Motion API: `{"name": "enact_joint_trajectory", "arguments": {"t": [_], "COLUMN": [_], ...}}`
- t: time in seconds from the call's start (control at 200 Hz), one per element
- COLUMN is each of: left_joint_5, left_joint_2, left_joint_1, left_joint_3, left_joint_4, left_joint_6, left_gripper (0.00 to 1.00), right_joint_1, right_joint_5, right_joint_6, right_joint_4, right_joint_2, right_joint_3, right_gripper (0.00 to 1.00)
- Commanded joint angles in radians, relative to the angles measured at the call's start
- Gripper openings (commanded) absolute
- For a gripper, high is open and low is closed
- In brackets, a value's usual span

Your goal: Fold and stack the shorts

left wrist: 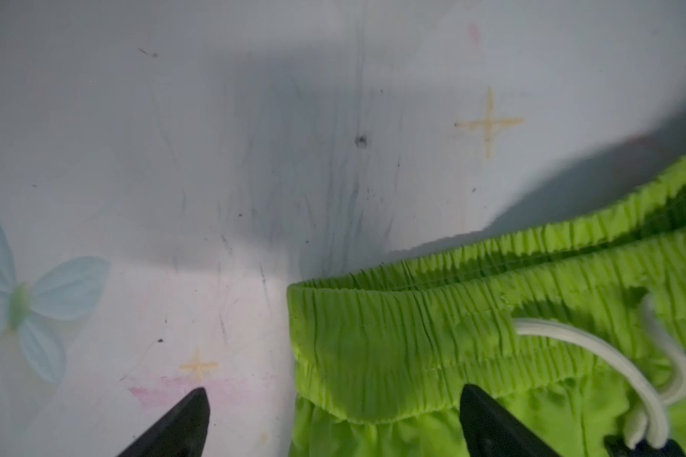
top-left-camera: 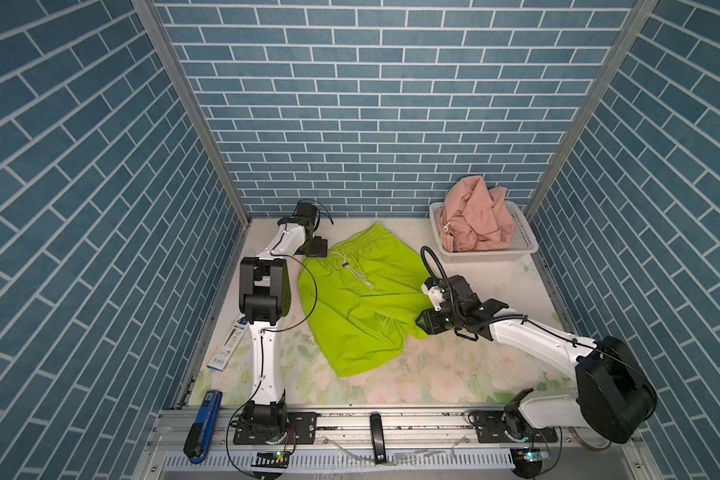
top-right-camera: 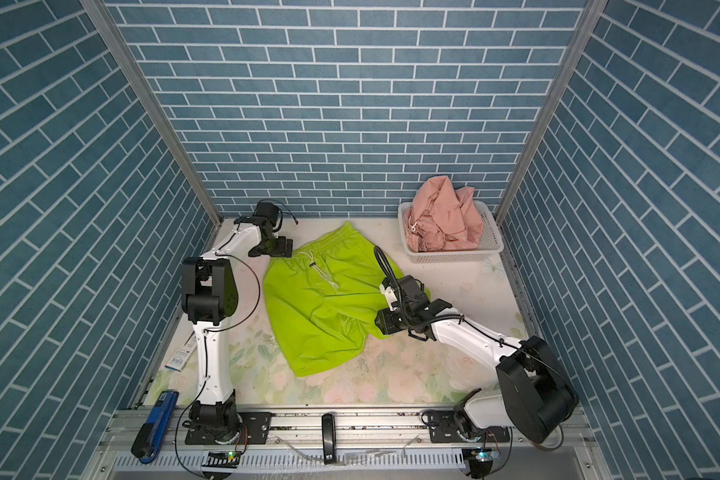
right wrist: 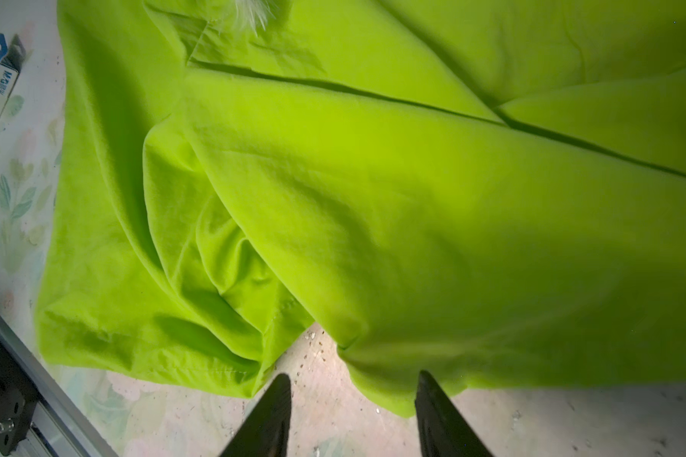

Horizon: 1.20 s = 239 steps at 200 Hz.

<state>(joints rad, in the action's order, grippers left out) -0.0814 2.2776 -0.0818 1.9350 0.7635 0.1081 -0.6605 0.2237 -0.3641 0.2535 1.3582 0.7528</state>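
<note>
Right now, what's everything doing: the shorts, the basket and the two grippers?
Green shorts: unfolded, spread on the table, one leg rumpled.
Pink shorts: crumpled in the basket.
Basket: upright, in the far right corner.
Left gripper: open, straddling a corner of the green shorts, holding nothing.
Right gripper: open, at the green shorts' leg edge, holding nothing.

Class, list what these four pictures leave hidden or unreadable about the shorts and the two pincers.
- pink shorts: lower part behind the basket wall, both top views.
- green shorts: one leg's hem behind the right pincer, both top views.
- left pincer: fingers cut off by its wrist view's edge.
- box print: too small, top views.
</note>
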Motion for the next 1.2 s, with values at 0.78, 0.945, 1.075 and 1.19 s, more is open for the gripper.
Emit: {"name": "enact_joint_trajectory", "arguments": {"t": [0.78, 0.945, 1.075, 1.19], "left_joint_5": [0.280, 0.350, 0.432, 0.526], "left_joint_2": [-0.095, -0.156, -0.190, -0.165], "left_joint_1": [0.169, 0.169, 0.169, 0.169], "left_joint_3": [-0.219, -0.284, -0.323, -0.314], "left_joint_4": [-0.116, -0.205, -0.289, -0.314], "left_joint_6": [0.099, 0.093, 0.088, 0.078], "left_gripper": [0.02, 1.00, 1.00, 1.00], "right_joint_1": [0.061, 0.062, 0.061, 0.061], "right_joint_5": [0.029, 0.045, 0.062, 0.077], "right_joint_6": [0.086, 0.078, 0.053, 0.036], "right_joint_4": [-0.040, -0.058, -0.090, -0.119], "right_joint_2": [0.134, 0.109, 0.090, 0.084], "right_joint_3": [0.160, 0.125, 0.089, 0.070], "right_gripper": [0.59, 0.59, 0.59, 0.59]}}
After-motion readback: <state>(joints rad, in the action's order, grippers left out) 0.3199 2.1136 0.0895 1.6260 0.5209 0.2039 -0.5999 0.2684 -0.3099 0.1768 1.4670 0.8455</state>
